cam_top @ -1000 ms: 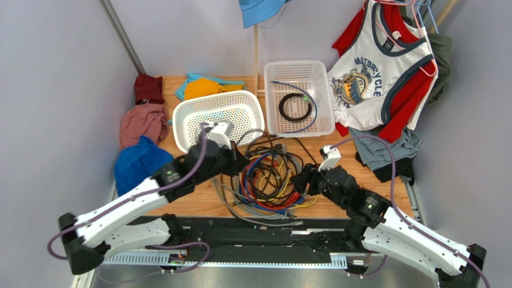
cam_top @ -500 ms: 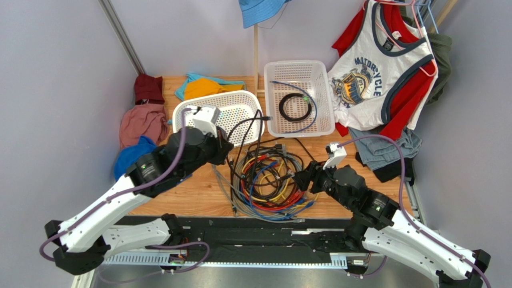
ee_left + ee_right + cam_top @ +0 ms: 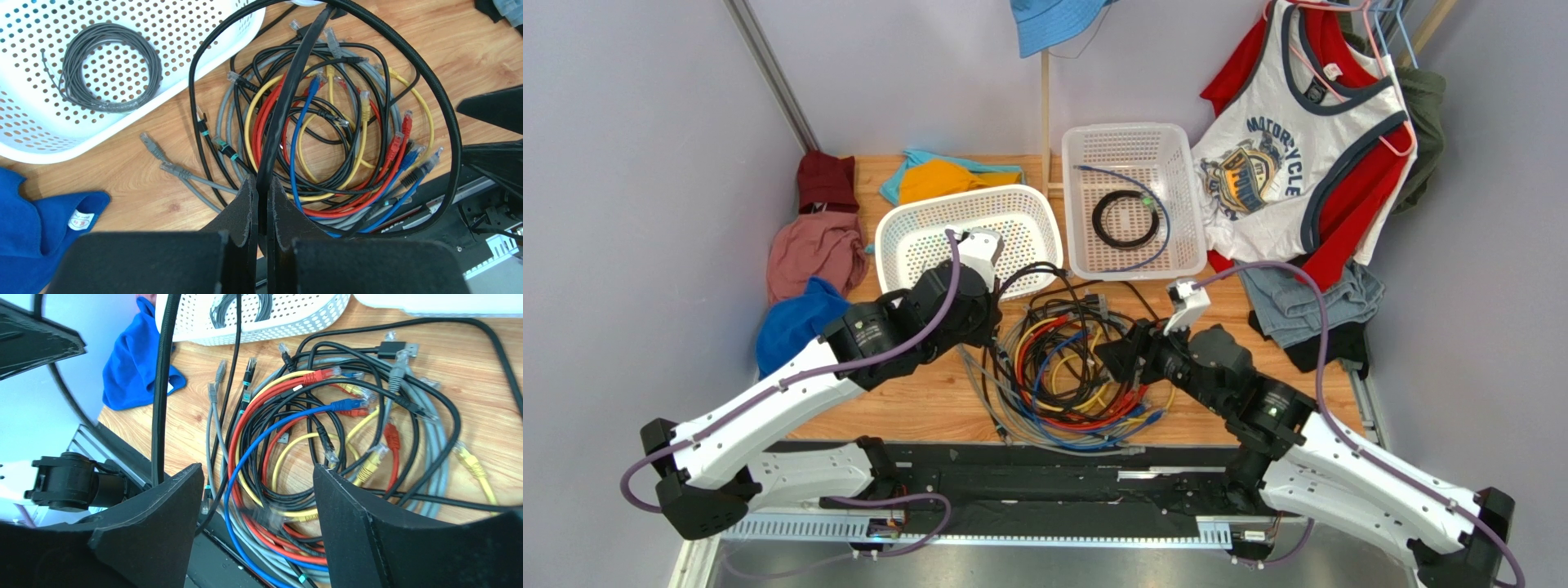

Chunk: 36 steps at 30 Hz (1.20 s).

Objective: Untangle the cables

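Now: left gripper (image 3: 263,191) clamps tight on one black cable (image 3: 283,101) looping above the cables (image 3: 1069,368); right gripper (image 3: 258,484) gapes wide at the heap's right side, holding nothing.

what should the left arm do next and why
Probably lift the left end effector up and toward the white basket: it is shut on the thick black cable, whose loop hangs above the cables, and the right end effector is open over them.
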### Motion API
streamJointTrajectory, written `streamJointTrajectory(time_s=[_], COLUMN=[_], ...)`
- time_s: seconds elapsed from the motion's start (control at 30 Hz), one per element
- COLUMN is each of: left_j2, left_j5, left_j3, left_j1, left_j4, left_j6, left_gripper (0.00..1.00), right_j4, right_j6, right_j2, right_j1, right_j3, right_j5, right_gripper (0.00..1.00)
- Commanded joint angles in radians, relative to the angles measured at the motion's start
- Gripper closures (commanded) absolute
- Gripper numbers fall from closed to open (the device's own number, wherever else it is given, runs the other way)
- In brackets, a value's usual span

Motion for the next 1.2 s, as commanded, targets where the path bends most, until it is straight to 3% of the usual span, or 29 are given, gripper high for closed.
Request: streamJointTrajectory(time_s=[0.0, 0.27, 0.37, 0.5, 0.7, 0.93, 1.17], left_j2=[-0.033, -0.065, -0.07, -0.077, -0.082, -0.085, -0.127], left_j5=[-0.015, -0.009, -0.01, -0.015, -0.016, 0.01, -0.024], left_j3=[0.002, -0.035, -0.045, -0.062, -0.084, -0.074, -0.056], left_j1=[-0.018, -0.024, -0.024, -0.024, -0.024, -0.024, -0.024], left_j4=[0.007, 0.007, 0.007, 0.005, 0.022, 0.043, -0.002], left_j6=[0.015, 0.001, 0.003, 0.001, -0.002, 0.003, -0.002], left_gripper=[1.0, 1.0, 1.0, 1.0, 1.0, 1.0, 1.0], right_j4=[0.17, 0.309, 0.261, 0.234, 0.357, 0.175, 0.164], right_j6=[-0.013, -0.001, 0.018, 0.039, 0.023, 0.006, 0.004], right_j2=[0.091, 0.161, 0.183, 0.129, 0.062, 0.286, 0.194], right_j1=[0.005, 0.005, 0.007, 0.005, 0.005, 0.005, 0.006], right_j3=[0.064, 0.07, 0.089, 0.08, 0.055, 0.173, 0.087], right_j5=[-0.055, -0.078, -0.02, 0.045, -0.053, -0.049, 0.071], right_gripper=[0.29, 0.28, 0.3, 0.3, 0.3, 0.3, 0.31])
